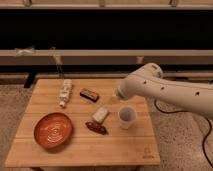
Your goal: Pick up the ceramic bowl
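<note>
The ceramic bowl (53, 130) is wide, shallow and reddish-orange with pale swirl lines inside. It sits upright on the front left of the wooden table (85, 150). My white arm (165, 90) reaches in from the right over the table's back right part. My gripper (112, 99) is at the arm's tip, above the table's middle, well to the right of and behind the bowl and apart from it. It is mostly hidden by the arm.
A translucent white cup (127, 117) stands right of centre under the arm. A white packet (100, 115), a dark red snack (96, 128), a brown bar (89, 94) and a lying white bottle (65, 92) are on the table. A shelf rail (75, 56) runs behind.
</note>
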